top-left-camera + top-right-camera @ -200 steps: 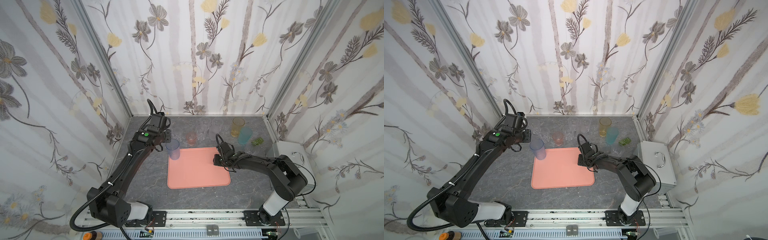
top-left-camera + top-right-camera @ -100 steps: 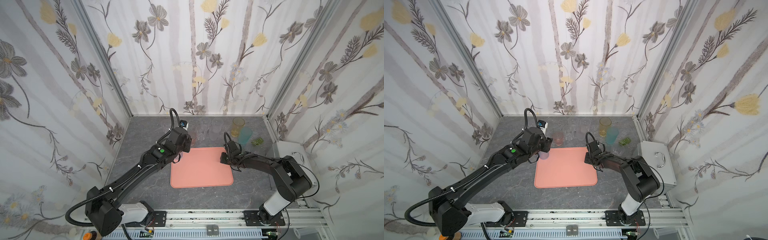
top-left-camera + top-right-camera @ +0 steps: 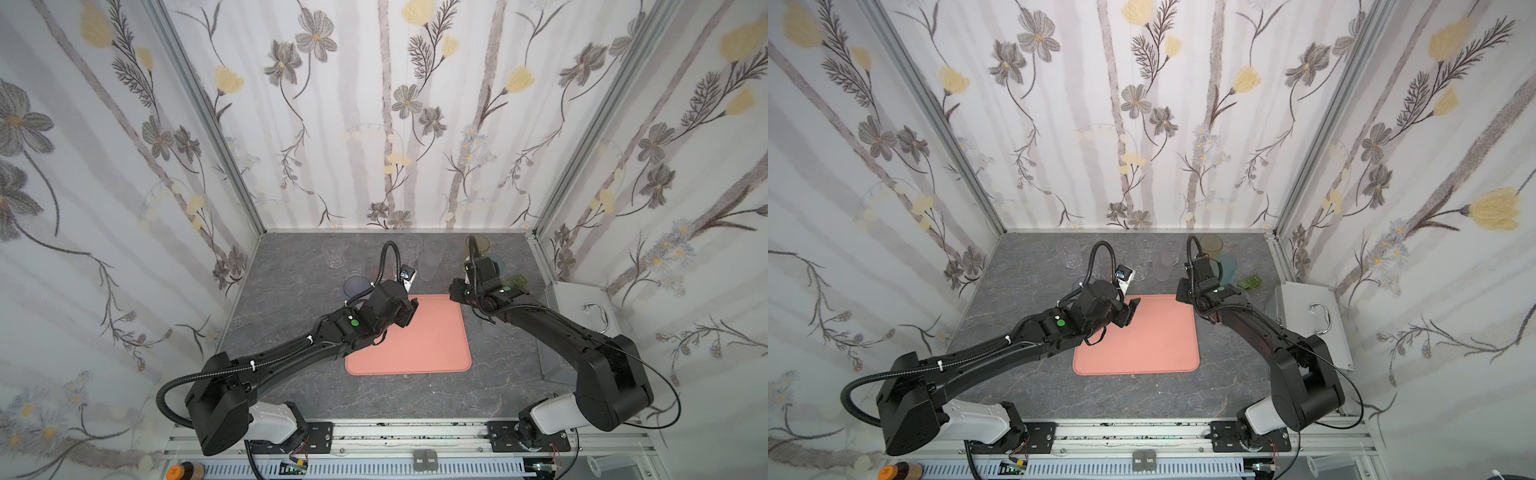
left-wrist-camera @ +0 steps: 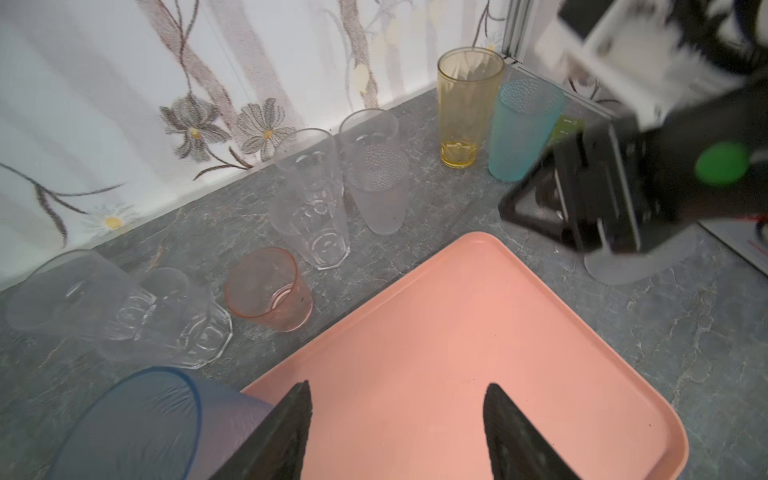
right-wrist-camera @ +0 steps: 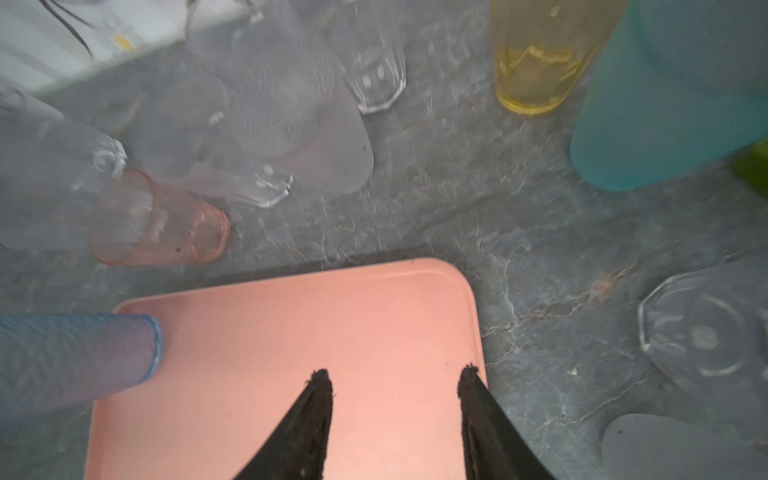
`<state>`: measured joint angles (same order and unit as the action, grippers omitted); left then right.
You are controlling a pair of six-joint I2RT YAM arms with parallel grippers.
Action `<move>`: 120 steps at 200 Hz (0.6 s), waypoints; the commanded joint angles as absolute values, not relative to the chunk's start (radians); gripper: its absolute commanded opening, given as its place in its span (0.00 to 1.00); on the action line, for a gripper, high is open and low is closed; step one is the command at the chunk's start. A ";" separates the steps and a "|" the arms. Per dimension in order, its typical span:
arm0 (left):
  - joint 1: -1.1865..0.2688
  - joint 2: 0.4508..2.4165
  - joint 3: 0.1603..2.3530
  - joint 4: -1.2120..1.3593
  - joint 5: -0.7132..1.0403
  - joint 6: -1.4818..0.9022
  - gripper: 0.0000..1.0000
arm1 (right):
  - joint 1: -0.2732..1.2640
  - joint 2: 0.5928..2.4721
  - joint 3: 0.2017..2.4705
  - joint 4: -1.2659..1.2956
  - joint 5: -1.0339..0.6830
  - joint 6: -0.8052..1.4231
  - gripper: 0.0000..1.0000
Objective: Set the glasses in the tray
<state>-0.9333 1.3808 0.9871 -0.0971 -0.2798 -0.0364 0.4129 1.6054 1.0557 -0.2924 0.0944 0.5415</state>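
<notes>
While poised over tray (image 4: 457,353) with left and right jaws parted and empty: risk of toppling blue glass (image 4: 137,424) just beside left jaws if swung sideways.

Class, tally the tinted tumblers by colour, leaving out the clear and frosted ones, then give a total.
Amber tumbler: 1
Teal tumbler: 1
Pink tumbler: 1
Blue tumbler: 1
Total: 4

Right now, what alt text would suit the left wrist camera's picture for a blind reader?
A salmon-pink tray fills the foreground, the open left gripper poised over it. Beyond, glasses stand on the grey table: clear, frosted, pink, amber and teal, with a blue glass nearest the camera.
</notes>
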 commanded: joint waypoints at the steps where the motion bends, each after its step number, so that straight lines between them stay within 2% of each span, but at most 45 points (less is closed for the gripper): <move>1: -0.939 1.404 0.943 0.050 -0.251 -0.049 0.71 | 0.358 1.563 1.126 -0.329 0.165 0.511 0.52; 26: -0.940 1.386 0.801 0.317 -0.203 -0.121 0.77 | 0.254 1.581 1.195 -0.334 0.216 0.522 0.53; 40: -0.940 1.376 0.716 0.466 -0.170 -0.161 0.88 | 0.196 1.589 1.229 -0.333 0.213 0.537 0.55; 51: -0.940 1.381 0.694 0.501 -0.162 -0.184 0.91 | 0.156 1.636 1.256 -0.331 0.210 0.549 0.55; 89: -0.940 1.414 0.683 0.500 -0.174 -0.189 0.92 | 0.079 1.734 1.344 -0.311 0.159 0.581 0.56; 120: -0.940 1.414 0.673 0.494 -0.188 -0.180 0.92 | 0.071 1.825 1.433 -0.288 0.102 0.595 0.51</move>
